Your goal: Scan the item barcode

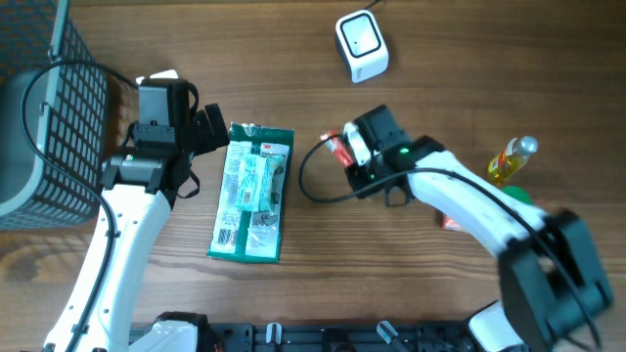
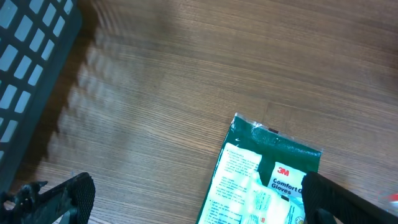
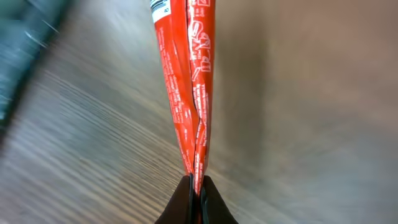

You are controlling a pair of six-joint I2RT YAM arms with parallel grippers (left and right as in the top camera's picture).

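A thin red packet (image 3: 189, 81) with white print stands on edge between the fingers of my right gripper (image 3: 196, 182), which is shut on its lower end. From overhead the same packet (image 1: 337, 147) pokes out of the right gripper (image 1: 346, 154) near the table's middle. The white barcode scanner (image 1: 362, 44) sits at the back, apart from the packet. My left gripper (image 2: 199, 198) is open, its right finger over the top corner of a green glove package (image 2: 267, 180). That package (image 1: 252, 193) lies flat beside the left gripper (image 1: 217, 132).
A dark wire basket (image 1: 49, 117) fills the left edge. A yellow bottle (image 1: 512, 161) and a small red item (image 1: 448, 223) lie at the right, near the right arm. A black cable (image 1: 311, 186) loops between the package and the right gripper.
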